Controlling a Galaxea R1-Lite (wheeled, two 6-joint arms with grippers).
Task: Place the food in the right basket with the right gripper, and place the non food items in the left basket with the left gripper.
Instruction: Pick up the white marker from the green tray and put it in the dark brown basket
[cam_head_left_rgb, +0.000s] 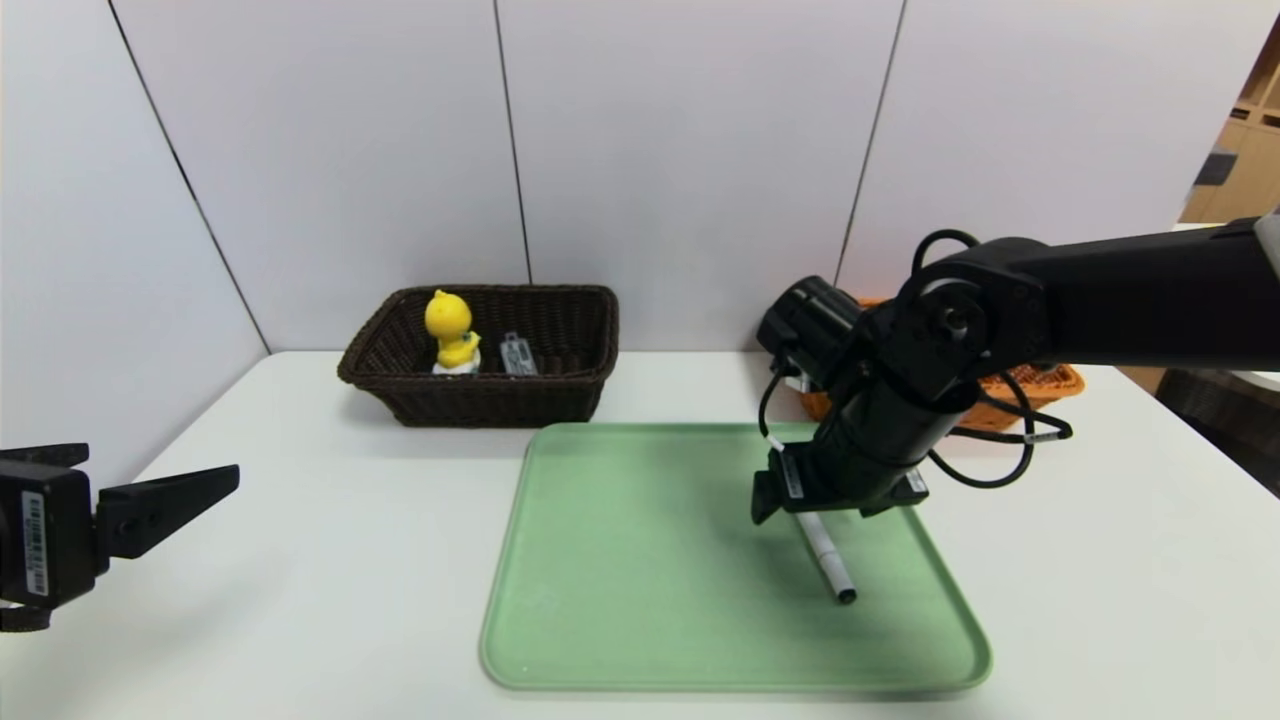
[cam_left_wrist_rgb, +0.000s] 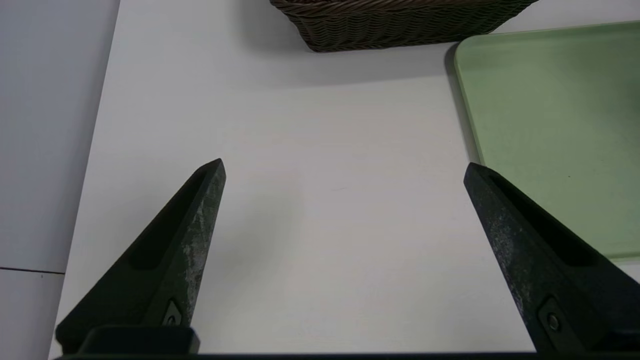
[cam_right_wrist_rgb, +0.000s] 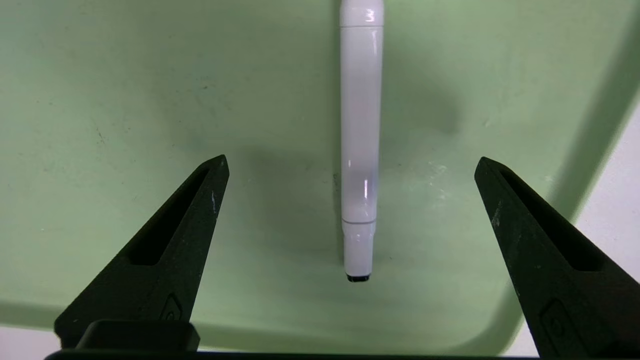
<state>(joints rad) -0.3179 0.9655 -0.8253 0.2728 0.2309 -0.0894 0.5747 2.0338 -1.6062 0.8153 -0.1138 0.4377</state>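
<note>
Spreading wide and empty above the tray (cam_head_left_rgb: 650, 560), my right gripper (cam_right_wrist_rgb: 352, 165) straddles the white pen (cam_right_wrist_rgb: 361, 125) without touching it. If I close here, I could carry it to the wrong basket; it belongs in the dark brown basket (cam_head_left_rgb: 500, 400), beside the yellow duck (cam_head_left_rgb: 450, 318) and grey case (cam_head_left_rgb: 518, 355). My open left gripper (cam_left_wrist_rgb: 345, 170) waits off the tray, and my right arm (cam_head_left_rgb: 1130, 300) blocks its approach and partly hides the orange basket (cam_head_left_rgb: 1050, 385).
</note>
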